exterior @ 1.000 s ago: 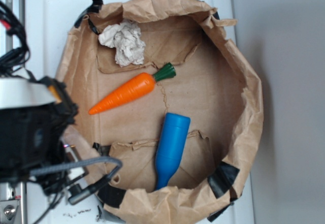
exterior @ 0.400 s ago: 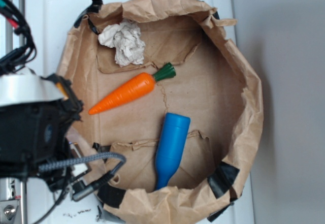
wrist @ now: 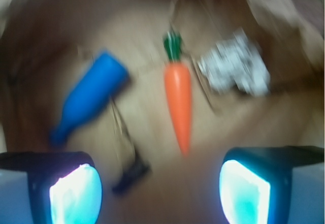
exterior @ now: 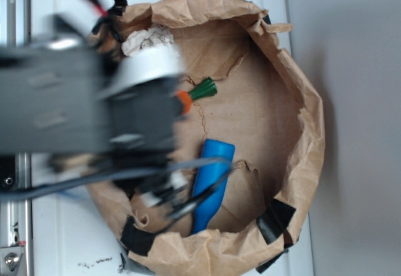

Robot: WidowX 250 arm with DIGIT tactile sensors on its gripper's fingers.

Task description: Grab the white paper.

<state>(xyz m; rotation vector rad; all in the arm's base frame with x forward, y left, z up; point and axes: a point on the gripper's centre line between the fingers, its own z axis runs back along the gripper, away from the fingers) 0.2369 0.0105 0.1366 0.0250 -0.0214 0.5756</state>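
Exterior view: the arm hangs blurred over the left half of the brown paper bag (exterior: 301, 132), hiding most of the carrot (exterior: 202, 91) — only its green top and an orange sliver peek out. The white paper (exterior: 145, 38) shows just past the arm's upper edge, in the bag's top-left corner. The blue bottle (exterior: 212, 182) lies lower, partly behind cables. The claw itself is hidden under the arm here.

Wrist view: soft with blur, but the gripper (wrist: 160, 188) shows both pads at the bottom corners, spread wide, nothing between them. The white paper (wrist: 234, 67) sits ahead and off to the right — beyond the carrot (wrist: 179, 99), which points its tip back toward the claw. The blue bottle (wrist: 87, 101) lies left. So the reach, as I judge it, goes forward, onto the carrot.
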